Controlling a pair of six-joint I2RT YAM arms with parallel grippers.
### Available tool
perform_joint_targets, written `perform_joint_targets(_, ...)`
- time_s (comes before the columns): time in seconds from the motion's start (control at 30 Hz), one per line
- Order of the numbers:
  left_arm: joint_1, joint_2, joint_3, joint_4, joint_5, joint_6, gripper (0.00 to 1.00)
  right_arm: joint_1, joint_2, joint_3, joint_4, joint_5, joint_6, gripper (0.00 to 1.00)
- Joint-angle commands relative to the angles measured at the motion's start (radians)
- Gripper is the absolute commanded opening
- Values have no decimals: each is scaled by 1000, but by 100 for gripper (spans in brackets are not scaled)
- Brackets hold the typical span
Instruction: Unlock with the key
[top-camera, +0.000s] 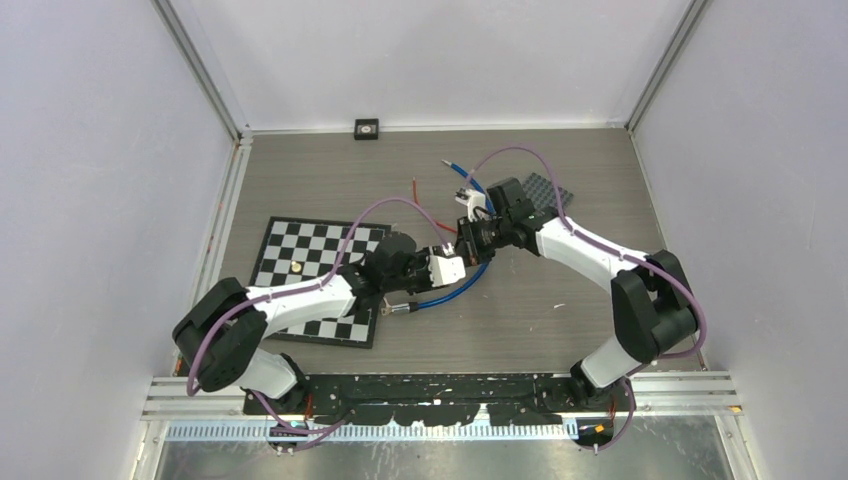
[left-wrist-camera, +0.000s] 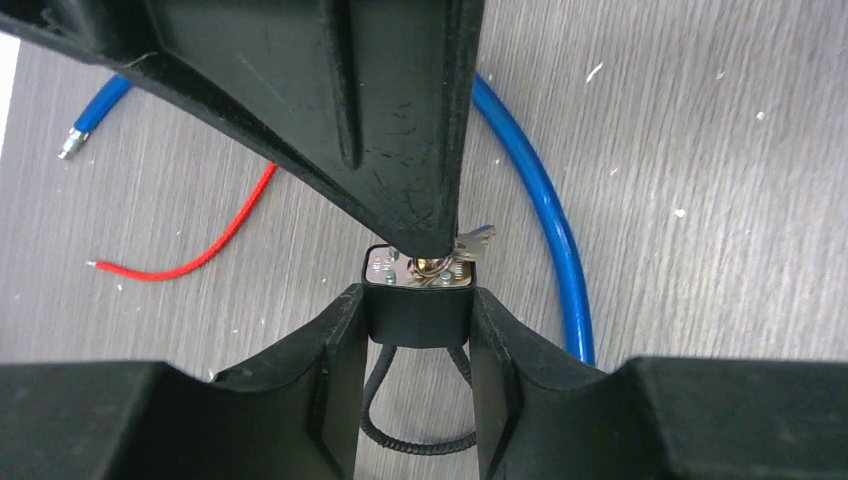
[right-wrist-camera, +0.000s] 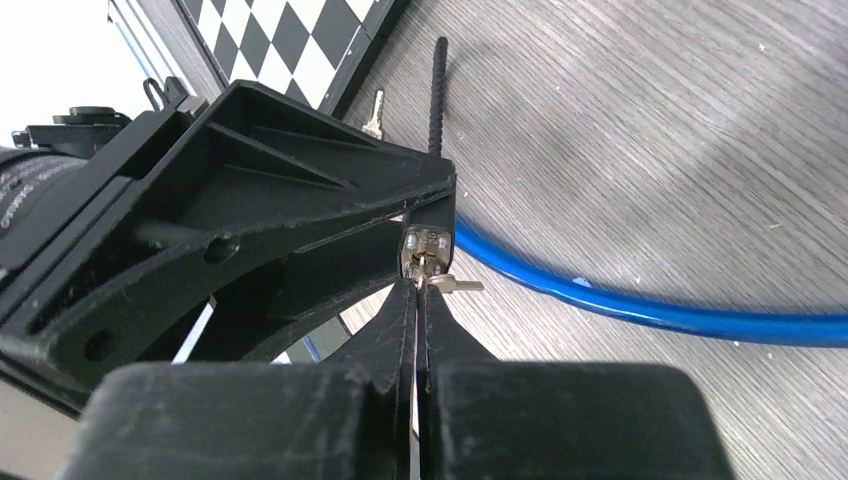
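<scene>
Mid-worktop, just right of the chessboard: both arms meet, tips together.

Left gripper: partly open, its 2 fingers clamped on either side of the padlock. Padlock body is black with a silver face, held clear of the worktop and turned toward the right arm. Its black cable shackle loops down between the fingers.

Right gripper: jaws closed flat together, tips pressed at the padlock's face and pinching the key where it sits in the keyhole. A silver piece of the key sticks out to 1 side of the fingertips. How deep the key sits cannot be told.

Under the padlock: blue cable curving across the grey wood-grain surface, 1 metal-tipped end lying well to the side. Red cord lies loose near it, not touching the padlock.

Far edge, against the wall: small black square object. Dark mat behind the right arm's wrist.
</scene>
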Motion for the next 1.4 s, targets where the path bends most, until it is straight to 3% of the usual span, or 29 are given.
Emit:
perform_joint_targets(0.0, -60, 5, 93, 93, -26, 96, 0, 30, 46, 45, 111, -61, 67, 1)
perform_joint_targets(0.27, -79, 44, 85, 190, -131, 42, 0, 30, 87, 55, 156, -43, 174, 1)
perform_joint_targets(0.6, -86, 73, 37, 311, -182, 42, 0, 5, 140, 8, 347, -167, 373, 0)
perform_joint_targets(0.7, -85, 64, 19, 317, -154, 37, 0, 8, 132, 29, 252, -127, 259, 1)
perform_joint_targets(0.93, -5, 14, 31, 192, 169, -74, 0, 12, 62, 18, 186, -21, 25, 0)
perform_joint_targets(1.03, 2, 5, 31, 190, 170, -68, 0, 19, 41, 10, 189, -1, 9, 1)
perform_joint_targets(1.23, 1, 25, 44, 237, 4, -51, 0, 13, 93, 31, 224, -64, 185, 2)
perform_joint_targets(1.37, 7, -5, 20, 240, 59, -44, 0, -36, 80, 47, 229, -116, 187, 17)
